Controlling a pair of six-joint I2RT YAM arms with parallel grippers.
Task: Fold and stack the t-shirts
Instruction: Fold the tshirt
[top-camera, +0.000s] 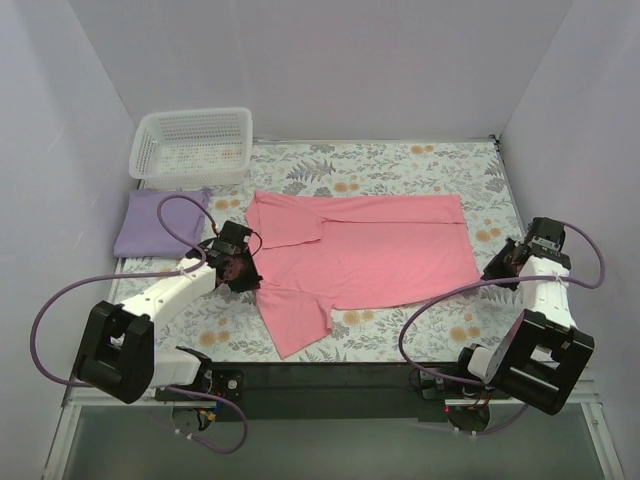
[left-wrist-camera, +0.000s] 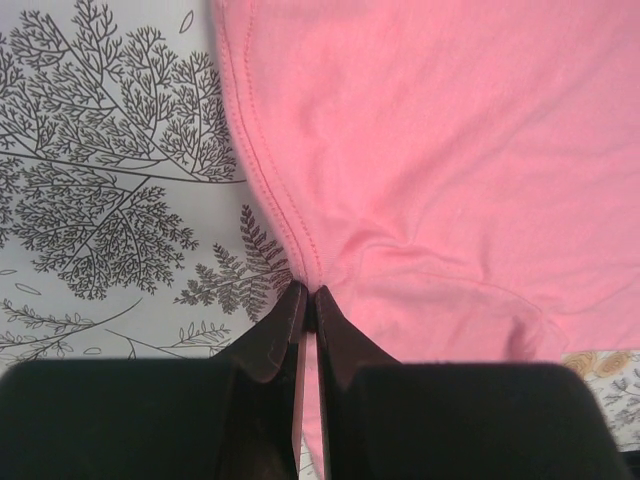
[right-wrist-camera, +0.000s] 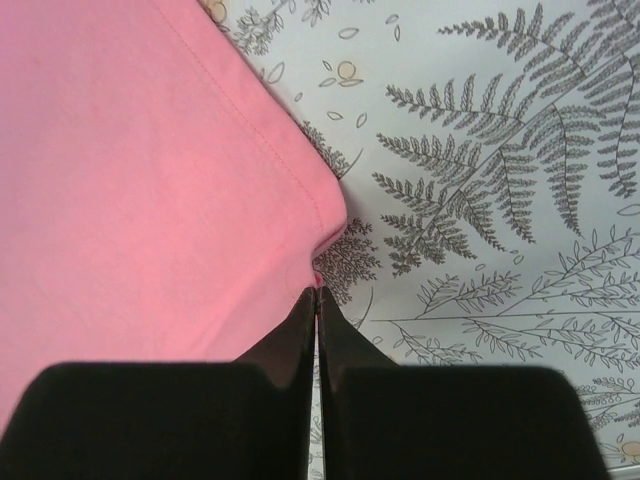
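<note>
The salmon-pink t-shirt (top-camera: 370, 250) lies partly folded on the tablecloth, sleeves to the left and hem to the right. My left gripper (top-camera: 241, 268) is at its left edge between the two sleeves, shut on the stitched edge of the cloth (left-wrist-camera: 300, 240); its tips (left-wrist-camera: 308, 296) pinch a small pucker. My right gripper (top-camera: 497, 268) is at the near right hem corner, shut on that corner (right-wrist-camera: 318, 270), with the tips (right-wrist-camera: 317, 292) meeting on it. The lavender-purple t-shirt (top-camera: 160, 222) lies folded at the far left, apart from both grippers.
A white lattice basket (top-camera: 192, 145) stands at the back left, just behind the purple shirt. The floral tablecloth (top-camera: 400, 160) covers the table. White walls close in the back and both sides. Purple cables loop beside each arm.
</note>
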